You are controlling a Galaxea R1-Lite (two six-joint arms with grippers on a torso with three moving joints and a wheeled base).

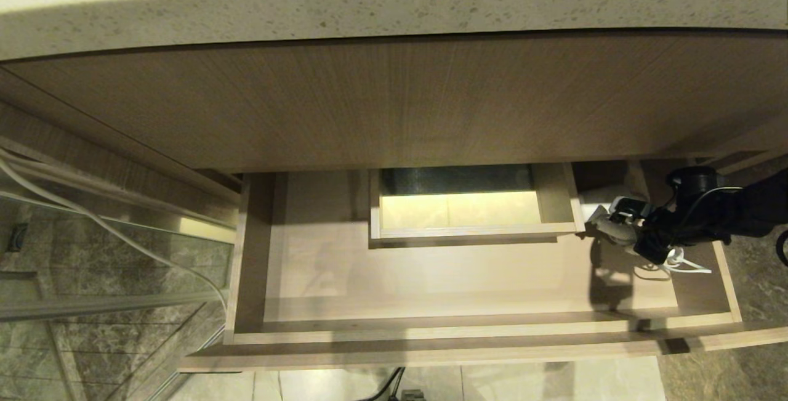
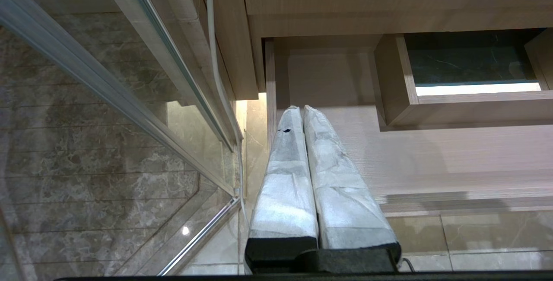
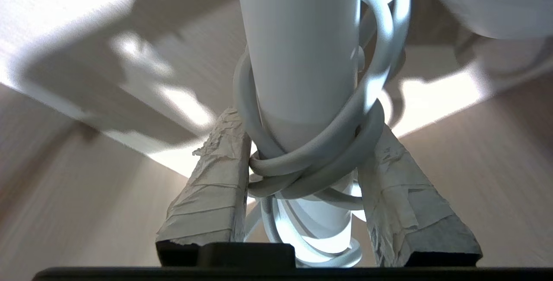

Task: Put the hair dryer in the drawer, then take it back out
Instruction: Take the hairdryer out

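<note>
The right gripper (image 3: 302, 151) pinches the hair dryer (image 3: 302, 56) between its two taped fingers (image 3: 211, 194), which press against the white barrel and the cord (image 3: 328, 151) wound around it. In the head view this gripper (image 1: 637, 238) sits at the right of the frame, over the right end of the open drawer (image 1: 431, 333), with the hair dryer (image 1: 606, 219) just right of the boxed cutout (image 1: 474, 231) and loops of cord (image 1: 677, 262) hanging below it. The drawer floor is pale wood grain, bare across its left and middle parts; a dark shadow falls under the gripper. Above the drawer a taller wood panel (image 1: 400, 99) runs the width of the frame under a speckled stone counter (image 1: 394, 13). Grey marble floor (image 1: 739, 364) shows at lower right, a glass panel (image 1: 92, 265) at lower left. Only the right wrist view shows how the fingers meet the barrel. Only the left wrist view shows the left gripper (image 2: 302, 112), its fingers pressed together on nothing, hanging over the drawer's left wall (image 2: 270, 82) beside the glass.
</note>
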